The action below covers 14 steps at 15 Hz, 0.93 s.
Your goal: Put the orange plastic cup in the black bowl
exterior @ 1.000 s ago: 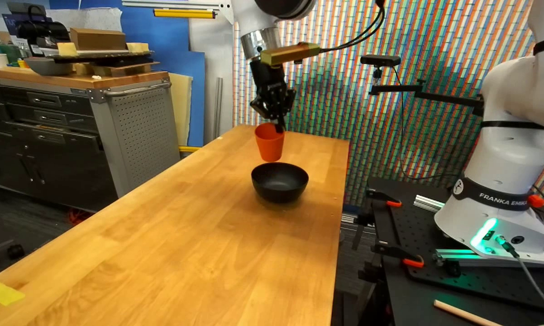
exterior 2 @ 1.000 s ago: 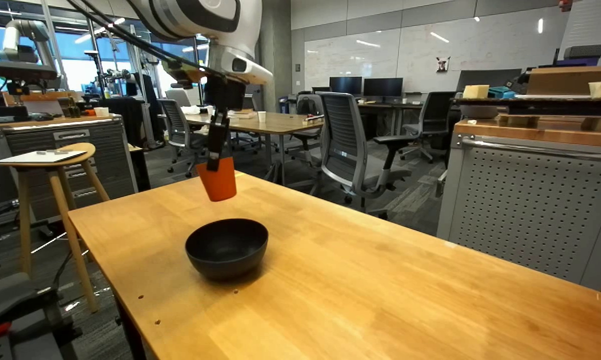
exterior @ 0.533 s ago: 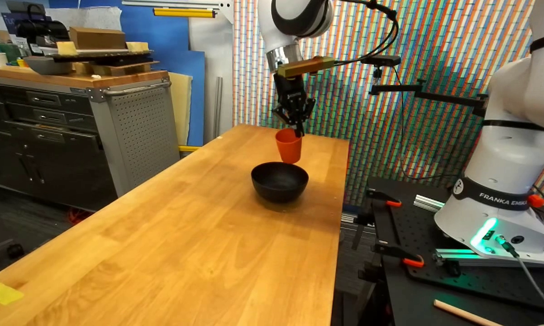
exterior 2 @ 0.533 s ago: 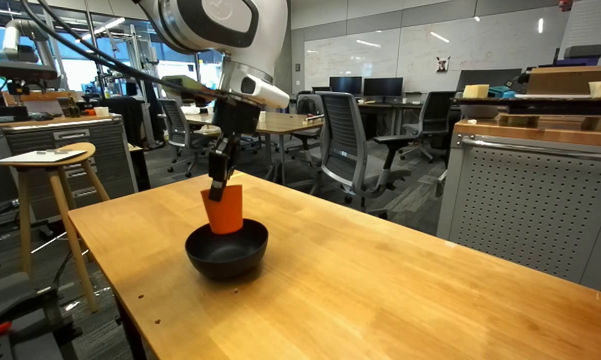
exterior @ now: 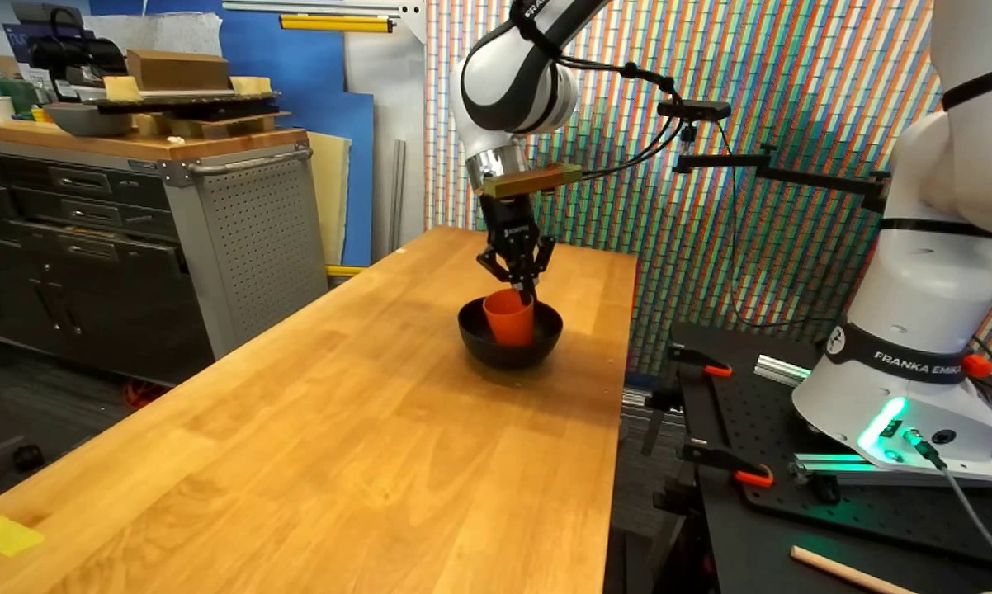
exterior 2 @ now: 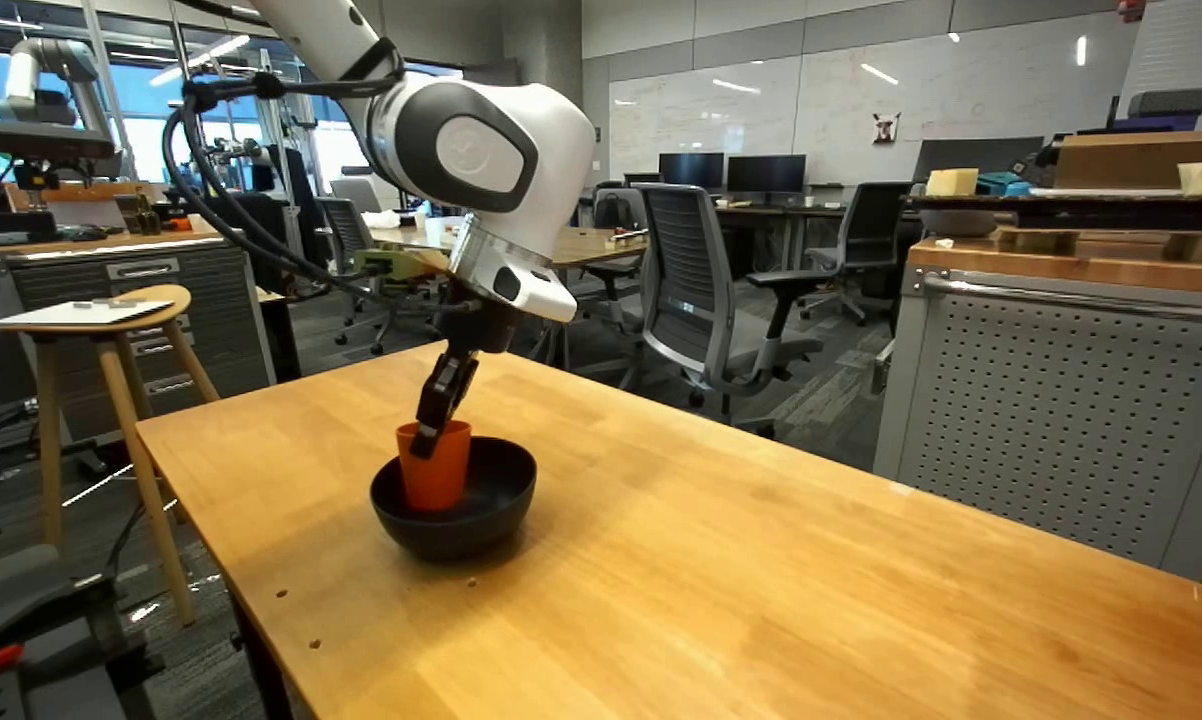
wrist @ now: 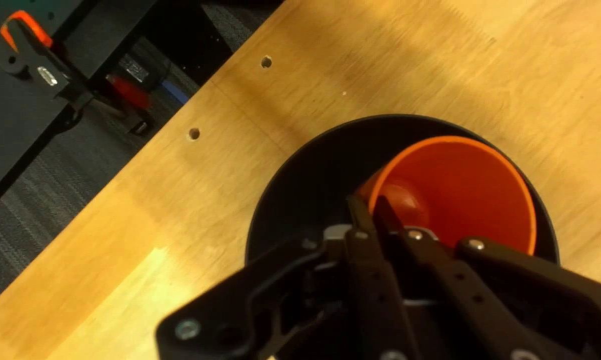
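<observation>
Orange cup [wrist: 463, 192] — right of centre in wrist view, inside black bowl [wrist: 308, 187]; claw [wrist: 372, 206] — pinched on cup's left wall, straddling the rim.

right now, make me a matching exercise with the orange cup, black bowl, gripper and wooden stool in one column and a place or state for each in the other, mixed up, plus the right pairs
Column one
1. orange plastic cup
2. black bowl
3. gripper
4. wooden stool

Column two
A. standing on the wooden table
B. off the table, with a flat white thing on its seat
C. pinched over the cup's rim
D. inside the bowl

Right pairs: 1-D, 2-A, 3-C, 4-B
</observation>
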Available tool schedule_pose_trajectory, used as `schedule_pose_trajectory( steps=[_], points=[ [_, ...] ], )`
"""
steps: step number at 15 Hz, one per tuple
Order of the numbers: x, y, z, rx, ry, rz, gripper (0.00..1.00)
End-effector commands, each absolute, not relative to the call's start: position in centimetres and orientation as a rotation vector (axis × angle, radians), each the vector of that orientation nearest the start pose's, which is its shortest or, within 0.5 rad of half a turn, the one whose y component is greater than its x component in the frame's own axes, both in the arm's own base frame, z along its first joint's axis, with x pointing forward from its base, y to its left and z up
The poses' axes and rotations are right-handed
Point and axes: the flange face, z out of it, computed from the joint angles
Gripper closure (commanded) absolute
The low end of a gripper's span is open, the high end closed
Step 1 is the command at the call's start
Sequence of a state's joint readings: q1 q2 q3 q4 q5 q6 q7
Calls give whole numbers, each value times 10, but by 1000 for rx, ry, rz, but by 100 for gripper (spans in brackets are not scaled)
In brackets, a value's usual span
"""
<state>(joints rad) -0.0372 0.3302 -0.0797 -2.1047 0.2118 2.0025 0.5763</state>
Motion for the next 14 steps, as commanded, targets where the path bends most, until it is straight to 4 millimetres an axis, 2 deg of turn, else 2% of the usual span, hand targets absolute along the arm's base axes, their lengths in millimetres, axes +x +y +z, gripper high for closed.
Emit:
schedule_pose_trajectory(
  steps=[1, 2, 3, 4, 7, 9, 10, 12, 14],
  points=[
    [544, -47, 225, -2732, 1147, 643, 99],
    [545, -47, 227, -2743, 1143, 626, 69],
    [546, -47, 227, -2751, 1137, 620, 68],
    [545, -48, 230, -2761, 1149, 609, 63],
    [533, -51, 250, -2796, 1174, 567, 38],
    [522, -49, 280, -2855, 1167, 504, 25],
    [514, -43, 304, -2912, 1150, 458, 16],
    [508, -31, 336, -3037, 1090, 414, 1],
    [496, -9, 372, -3186, 973, 435, 0]
  ],
)
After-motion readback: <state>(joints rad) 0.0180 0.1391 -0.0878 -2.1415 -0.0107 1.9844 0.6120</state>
